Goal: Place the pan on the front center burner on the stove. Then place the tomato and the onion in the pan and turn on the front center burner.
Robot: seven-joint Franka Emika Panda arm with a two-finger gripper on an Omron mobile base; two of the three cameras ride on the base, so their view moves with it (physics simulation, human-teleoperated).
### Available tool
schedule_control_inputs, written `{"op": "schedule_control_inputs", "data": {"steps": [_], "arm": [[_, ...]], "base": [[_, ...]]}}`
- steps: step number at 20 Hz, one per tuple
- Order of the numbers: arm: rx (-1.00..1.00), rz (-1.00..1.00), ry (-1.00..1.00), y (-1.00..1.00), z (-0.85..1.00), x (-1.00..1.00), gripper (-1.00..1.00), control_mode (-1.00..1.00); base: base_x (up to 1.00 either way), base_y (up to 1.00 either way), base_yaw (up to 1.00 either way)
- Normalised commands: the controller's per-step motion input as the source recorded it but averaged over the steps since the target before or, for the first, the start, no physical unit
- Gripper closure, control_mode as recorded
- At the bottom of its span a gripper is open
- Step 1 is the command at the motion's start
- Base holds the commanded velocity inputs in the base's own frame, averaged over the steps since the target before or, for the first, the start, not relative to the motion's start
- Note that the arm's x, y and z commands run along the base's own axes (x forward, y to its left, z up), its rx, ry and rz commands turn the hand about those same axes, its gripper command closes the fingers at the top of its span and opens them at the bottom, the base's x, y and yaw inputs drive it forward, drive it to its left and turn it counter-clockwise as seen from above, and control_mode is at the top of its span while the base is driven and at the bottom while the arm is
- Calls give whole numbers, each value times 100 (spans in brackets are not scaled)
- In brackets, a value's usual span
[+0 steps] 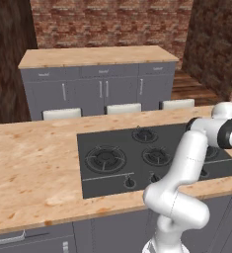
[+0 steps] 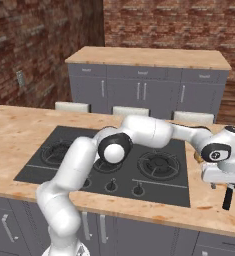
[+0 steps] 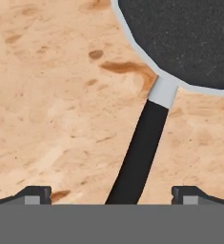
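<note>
Pan (image 3: 185, 38) sits on the wooden countertop (image 3: 51, 109) at the upper right of the hand view, dark interior ringed by a silvery rim, its straight black handle (image 3: 139, 152) running down toward the bottom center of the frame. The gripper (image 3: 111, 194) hangs above that handle with its jaws spread wide, one fingertip low on either side and nothing between them but the handle beneath. In the right base view, the white arm reaches to the right edge, the handle's black end (image 2: 228, 198) showing below the hand. The stove (image 2: 49, 172) lies at center-left, burners bare.
</note>
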Motion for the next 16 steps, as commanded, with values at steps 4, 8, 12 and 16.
{"op": "schedule_control_inputs", "data": {"steps": [4,8,12,16], "arm": [[0,0,0,-26,-27,19,-100,-100],[0,0,0,-26,-26,14,-100,-100],[0,0,0,-21,-23,14,-100,-100],[0,0,1,-6,-17,4,-100,-100]], "base": [[0,0,0],[0,0,0],[0,0,0],[0,0,0]]}}
